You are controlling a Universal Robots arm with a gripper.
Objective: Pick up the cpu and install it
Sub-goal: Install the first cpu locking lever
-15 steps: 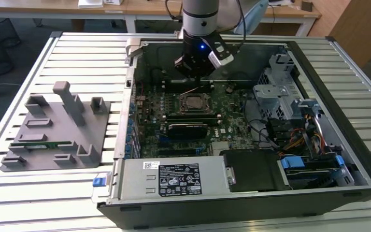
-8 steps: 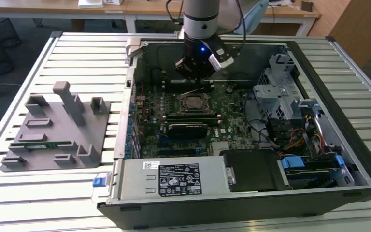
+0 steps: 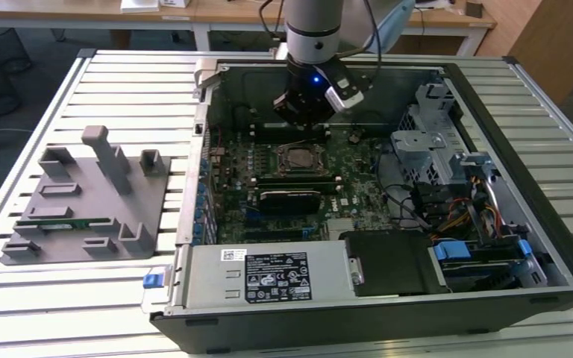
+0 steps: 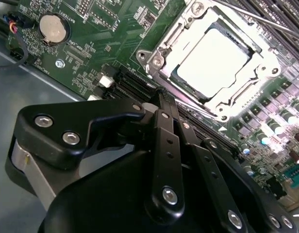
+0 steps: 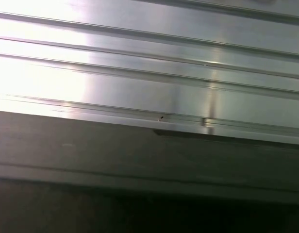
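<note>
Inside the open case [image 3: 525, 149] on the slatted tabletop [image 3: 117, 82], the arm reaches down over the motherboard [image 3: 361, 186], its tool [image 3: 304, 118] hanging just above the board at the far side of the socket [image 3: 297, 157] in the exterior view. In the second wrist view the cpu [image 4: 213, 62] lies flat in the socket [image 4: 161, 53], its silvery top bright under glare and ringed by the metal frame. The tool [image 4: 157, 99] shows there as black linkages close to the lens, its tips drawn together with nothing between them, apart from the cpu and near the socket's edge. A round coin cell [image 4: 54, 27] sits on the green board to one side. On the tabletop toward the exterior view's left stands a grey fixture [image 3: 83, 201] with a thin green memory stick [image 3: 63, 221] lying in it. The first wrist view looks along pale metal slats [image 5: 149, 63] above a dark band.
</note>
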